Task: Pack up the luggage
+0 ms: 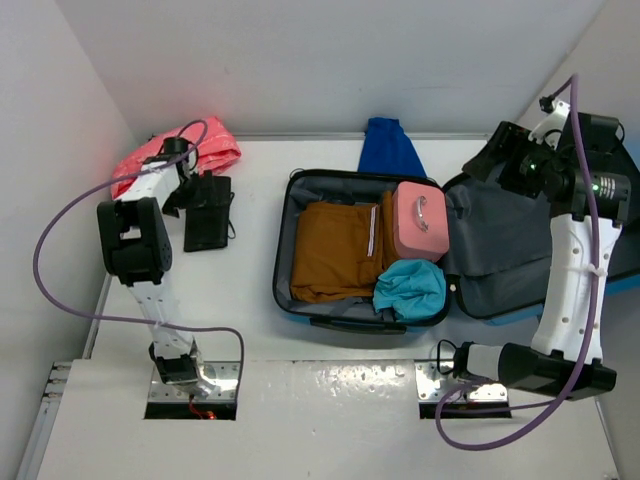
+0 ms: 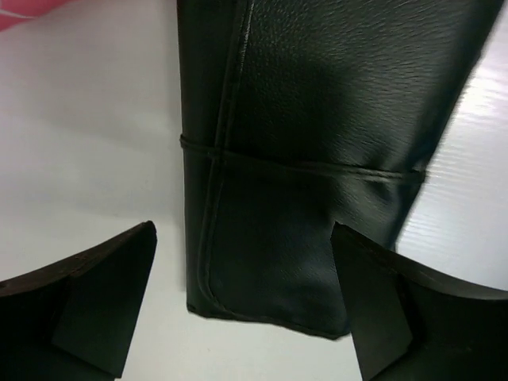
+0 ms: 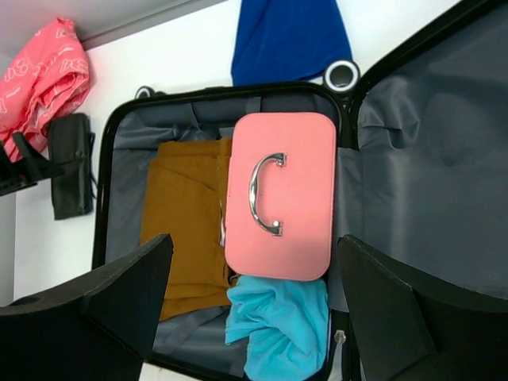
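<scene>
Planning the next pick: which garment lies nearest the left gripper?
The pink garment, beside the left gripper; the blue one lies behind the suitcase, the others inside it.

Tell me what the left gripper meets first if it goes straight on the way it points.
The black pouch. It lies on the table directly ahead of the left gripper, framed between its open fingers. How close it is I can't judge, but nothing shows in between.
</scene>
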Robot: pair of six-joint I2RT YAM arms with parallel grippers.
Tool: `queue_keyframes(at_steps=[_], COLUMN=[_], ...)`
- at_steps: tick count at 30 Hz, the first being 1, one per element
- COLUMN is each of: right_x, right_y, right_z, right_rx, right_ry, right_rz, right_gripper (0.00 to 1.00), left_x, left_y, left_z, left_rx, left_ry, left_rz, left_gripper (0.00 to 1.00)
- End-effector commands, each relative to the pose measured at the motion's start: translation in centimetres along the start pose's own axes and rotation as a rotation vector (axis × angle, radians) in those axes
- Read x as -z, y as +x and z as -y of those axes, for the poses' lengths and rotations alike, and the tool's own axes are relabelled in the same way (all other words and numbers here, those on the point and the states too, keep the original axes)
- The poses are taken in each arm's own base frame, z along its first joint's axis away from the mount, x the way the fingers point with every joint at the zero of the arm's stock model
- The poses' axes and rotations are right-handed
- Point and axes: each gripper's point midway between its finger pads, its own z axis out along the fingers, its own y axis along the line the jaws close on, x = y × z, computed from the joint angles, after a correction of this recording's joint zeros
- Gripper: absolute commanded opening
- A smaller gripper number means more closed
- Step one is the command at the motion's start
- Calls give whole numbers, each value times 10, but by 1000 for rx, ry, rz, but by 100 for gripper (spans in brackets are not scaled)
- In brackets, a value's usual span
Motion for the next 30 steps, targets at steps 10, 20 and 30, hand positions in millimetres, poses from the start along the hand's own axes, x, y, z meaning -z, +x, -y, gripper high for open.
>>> queue_keyframes(at_steps=[10, 20, 30], right_x=[-10, -16, -32], right_y=[-26, -5, 3], right_z=[-31, -33, -38], right_rx=[201, 222, 258], right_ry=[-84, -90, -101], right_rz=[40, -15, -50], right_gripper=[83, 78, 78], left_x=[-65, -71, 120], left_y=[1, 54, -31], left_z=[-11, 18, 84], left_rx=[2, -58, -100], left_ry=[209, 350, 642], left_rz=[-72, -188, 315], left_gripper=[85, 0, 0])
